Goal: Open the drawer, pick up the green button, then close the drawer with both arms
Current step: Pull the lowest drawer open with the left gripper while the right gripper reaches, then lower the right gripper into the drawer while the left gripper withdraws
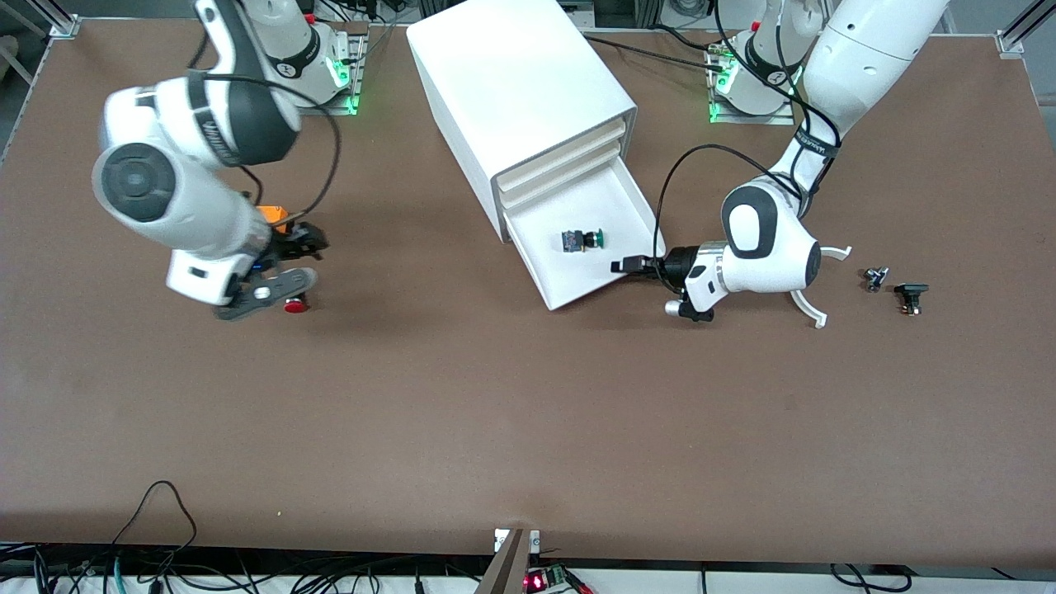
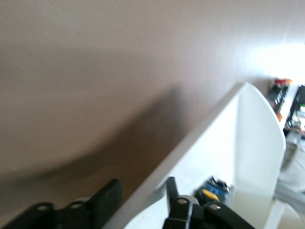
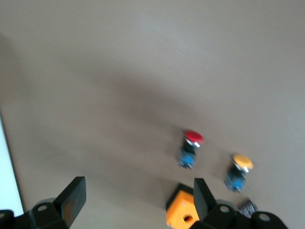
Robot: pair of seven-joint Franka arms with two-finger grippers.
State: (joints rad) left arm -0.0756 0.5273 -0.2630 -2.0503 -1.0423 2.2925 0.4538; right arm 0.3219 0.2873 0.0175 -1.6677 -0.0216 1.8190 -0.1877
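Left hand (image 1: 627, 265) straddles the drawer (image 1: 639, 198) wall, letting go of it; green button (image 1: 582, 240) just inside. A jerk could roll it. Right hand (image 3: 136, 202) moves wide over the counter (image 1: 528, 412).

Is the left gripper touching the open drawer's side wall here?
Not touching. The left wrist view shows the left gripper with its jaws set either side of the drawer wall, both clear of it.
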